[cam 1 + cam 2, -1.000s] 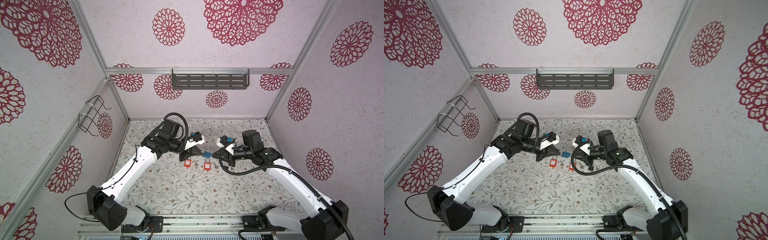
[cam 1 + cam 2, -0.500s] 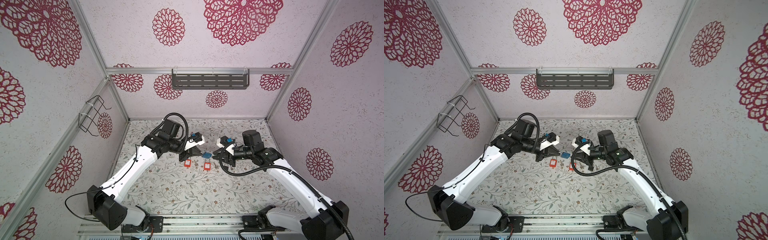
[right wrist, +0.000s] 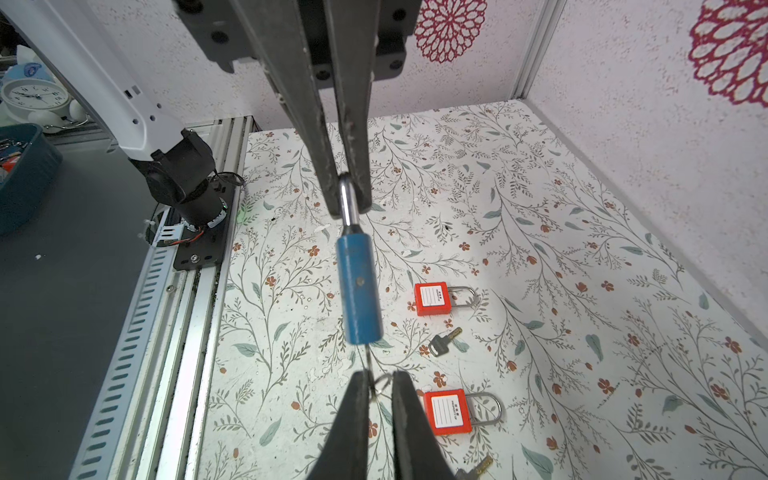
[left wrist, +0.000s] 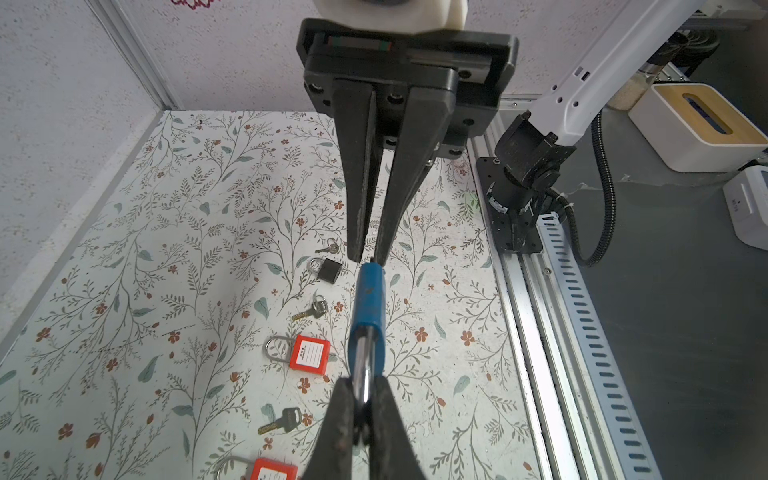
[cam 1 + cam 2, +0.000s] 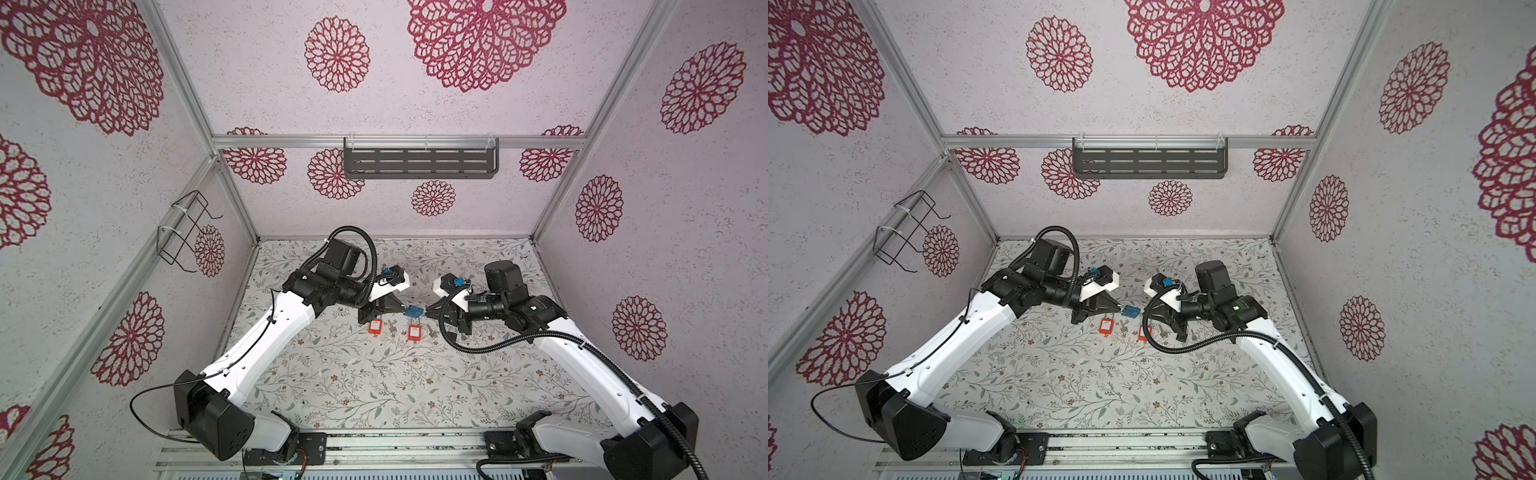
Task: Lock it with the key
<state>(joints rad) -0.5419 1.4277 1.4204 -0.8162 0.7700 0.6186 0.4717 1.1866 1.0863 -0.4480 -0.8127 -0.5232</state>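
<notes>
A blue padlock (image 5: pixel 413 311) (image 5: pixel 1131 312) hangs in the air between my two arms, above the floral mat. My left gripper (image 4: pixel 363 386) (image 5: pixel 402 309) is shut on its steel shackle (image 4: pixel 365 374). The lock body (image 3: pixel 358 291) points at my right gripper (image 3: pixel 380 380) (image 5: pixel 427 312). That gripper is shut on the key (image 3: pixel 369 368), whose thin blade enters the bottom of the lock, with the key ring (image 3: pixel 383 379) between the fingers. In the left wrist view the right gripper's fingertips (image 4: pixel 357 253) meet the lock's far end.
On the mat below lie two red padlocks (image 3: pixel 432 298) (image 3: pixel 446 411) with a key (image 3: pixel 442 343) between them. A small black padlock (image 4: pixel 330 270) and other keys (image 4: pixel 311 311) lie nearby. A slotted metal rail (image 3: pixel 137 332) runs along the mat's front edge.
Almost nothing differs: the right wrist wavered slightly and stands where it was. The left arm and the blue padlock have stayed put.
</notes>
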